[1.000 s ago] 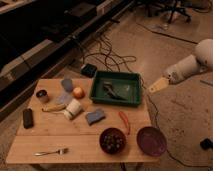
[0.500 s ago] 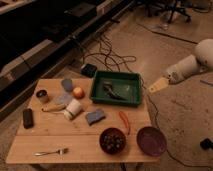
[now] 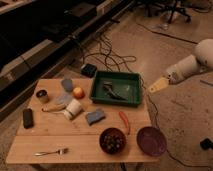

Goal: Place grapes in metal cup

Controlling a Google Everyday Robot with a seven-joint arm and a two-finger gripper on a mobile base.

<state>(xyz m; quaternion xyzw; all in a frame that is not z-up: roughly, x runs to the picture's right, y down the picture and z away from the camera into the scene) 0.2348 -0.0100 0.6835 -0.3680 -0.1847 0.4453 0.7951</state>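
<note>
The grapes (image 3: 113, 140) are a dark cluster lying in a dark red bowl (image 3: 103, 145) near the table's front edge. At the table's left, beside an orange-red fruit (image 3: 78, 92), stands the metal cup (image 3: 42, 95), short and tan with a dark inside. My gripper (image 3: 157, 85) hangs in the air off the table's right side, just right of the green tray (image 3: 116, 75). It is open with nothing between its tan fingers, far from both the grapes and the cup.
On the wooden table (image 3: 75, 137) are a tipped white paper cup (image 3: 73, 109), a blue sponge (image 3: 95, 116), a red chili (image 3: 124, 122), a purple bowl (image 3: 151, 140), a fork (image 3: 50, 151) and a black block (image 3: 28, 118). Cables trail on the floor behind.
</note>
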